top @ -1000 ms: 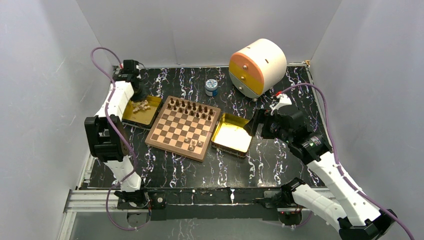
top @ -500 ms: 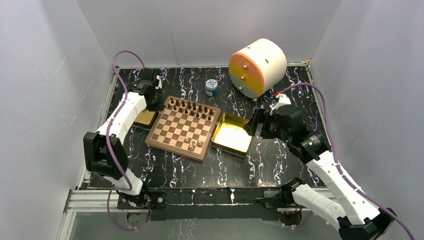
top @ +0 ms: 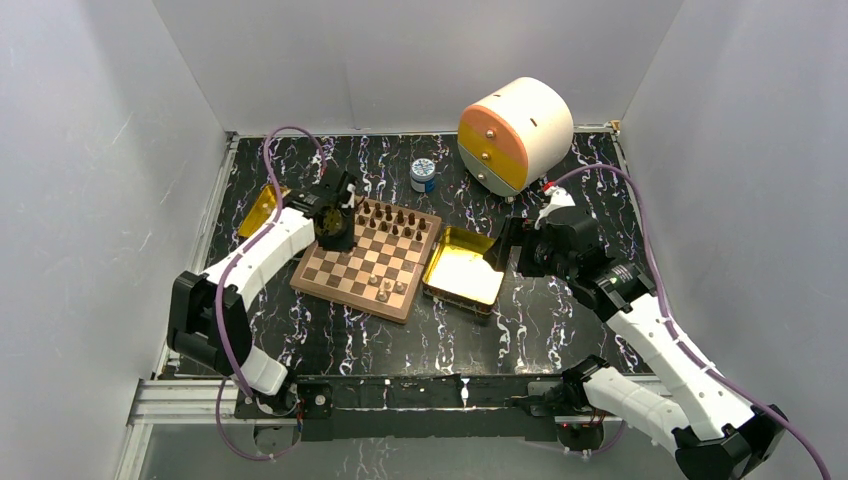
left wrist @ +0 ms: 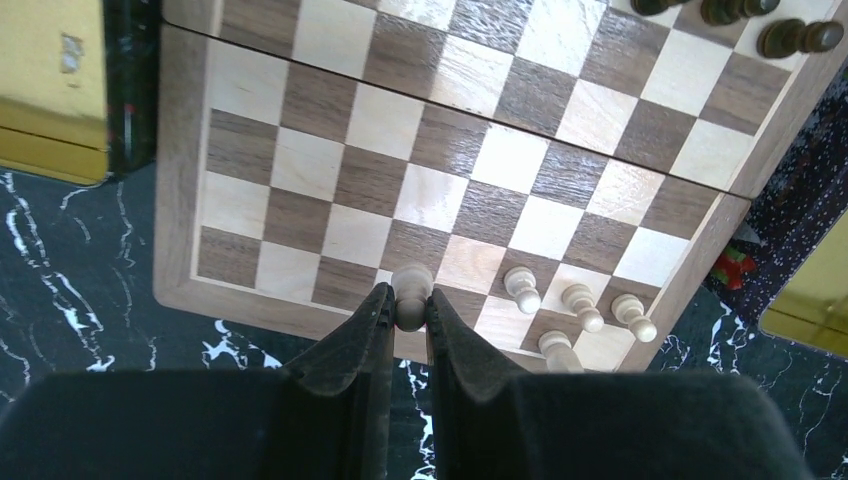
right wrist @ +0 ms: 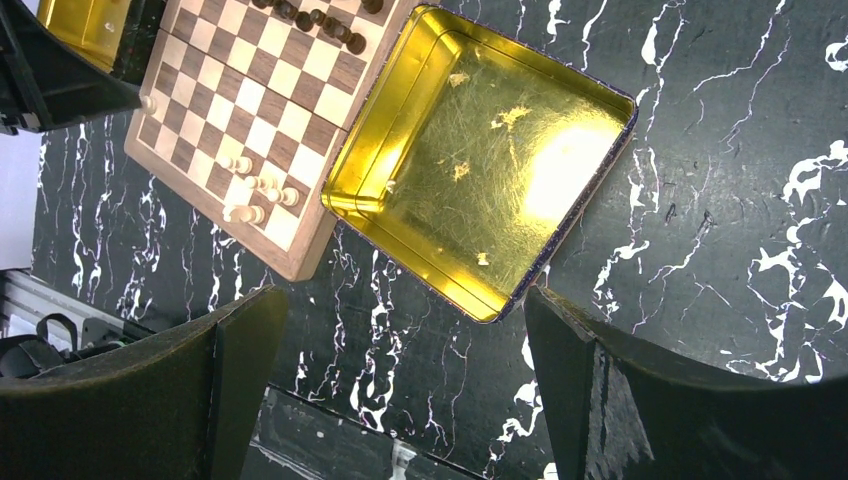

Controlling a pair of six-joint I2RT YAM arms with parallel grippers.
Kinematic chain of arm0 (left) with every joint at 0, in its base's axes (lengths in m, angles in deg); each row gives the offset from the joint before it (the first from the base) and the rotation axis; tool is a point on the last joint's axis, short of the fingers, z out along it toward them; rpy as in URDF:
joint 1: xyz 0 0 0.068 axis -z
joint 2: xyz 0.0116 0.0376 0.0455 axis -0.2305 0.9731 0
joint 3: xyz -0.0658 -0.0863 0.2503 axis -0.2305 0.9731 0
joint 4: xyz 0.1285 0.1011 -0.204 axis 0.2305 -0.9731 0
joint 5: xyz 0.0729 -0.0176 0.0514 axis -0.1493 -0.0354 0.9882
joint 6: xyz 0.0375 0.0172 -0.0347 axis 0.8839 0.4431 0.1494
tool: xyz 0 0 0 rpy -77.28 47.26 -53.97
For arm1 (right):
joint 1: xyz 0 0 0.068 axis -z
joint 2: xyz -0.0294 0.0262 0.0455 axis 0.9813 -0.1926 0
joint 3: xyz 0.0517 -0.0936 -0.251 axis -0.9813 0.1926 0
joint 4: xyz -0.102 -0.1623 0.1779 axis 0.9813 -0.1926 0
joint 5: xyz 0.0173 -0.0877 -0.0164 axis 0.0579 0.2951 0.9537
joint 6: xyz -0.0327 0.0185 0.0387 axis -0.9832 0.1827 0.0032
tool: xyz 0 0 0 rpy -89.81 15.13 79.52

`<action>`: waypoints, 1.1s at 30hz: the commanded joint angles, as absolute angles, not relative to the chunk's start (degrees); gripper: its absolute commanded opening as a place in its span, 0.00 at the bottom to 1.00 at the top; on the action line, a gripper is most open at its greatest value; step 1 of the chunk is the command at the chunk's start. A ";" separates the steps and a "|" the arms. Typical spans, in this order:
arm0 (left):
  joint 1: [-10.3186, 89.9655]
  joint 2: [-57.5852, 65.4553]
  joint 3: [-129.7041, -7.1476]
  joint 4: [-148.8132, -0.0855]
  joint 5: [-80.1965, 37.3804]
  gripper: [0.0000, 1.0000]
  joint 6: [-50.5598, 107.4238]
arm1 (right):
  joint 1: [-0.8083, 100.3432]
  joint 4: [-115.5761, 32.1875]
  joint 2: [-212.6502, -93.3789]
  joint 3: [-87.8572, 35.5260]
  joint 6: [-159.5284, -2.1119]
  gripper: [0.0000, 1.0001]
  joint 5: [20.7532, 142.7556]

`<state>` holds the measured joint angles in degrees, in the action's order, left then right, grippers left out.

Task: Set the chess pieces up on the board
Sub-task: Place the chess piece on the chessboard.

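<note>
The left hand (left wrist: 407, 302) is clamped on a pale pawn (left wrist: 411, 281), upright above the chessboard's (left wrist: 180, 150) left side. Four other pale pieces (left wrist: 580, 305) stand toward its near right corner. The right hand (right wrist: 400, 345), fingers apart, is farther away.

The 2 arms share 1 build. The left arm (top: 265, 248) has glossy white shells over its long links, joined by blocky black housings. The right arm (top: 655, 335) matches it, with a small red-and-white fitting at its 12 o'clock end. A thin purple cable (top: 291, 127) loops off the left arm and runs down its white links; a second purple cable (top: 650, 215) arcs over the right arm. The left base (top: 265, 395) and right base (top: 588, 392), at 6 o'clock, are black. The left jaws are matt black tapered wedges; the right jaws are broad black slabs with a grainy face.
</note>
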<state>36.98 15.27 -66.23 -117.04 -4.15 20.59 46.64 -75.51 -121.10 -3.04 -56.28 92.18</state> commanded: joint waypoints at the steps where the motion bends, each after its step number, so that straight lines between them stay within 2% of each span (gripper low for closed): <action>1: 39.07 13.33 -63.56 -115.18 -2.91 0.09 18.24 | 46.81 -72.63 -121.24 -5.30 -55.99 0.99 91.44; 14: 43.24 15.12 -58.50 -110.44 -3.99 0.09 15.93 | 46.83 -72.48 -120.83 -4.83 -55.92 0.99 91.29; 33: 46.55 17.81 -57.16 -108.85 -2.12 0.09 14.51 | 46.83 -72.49 -119.87 -4.15 -55.82 0.99 91.59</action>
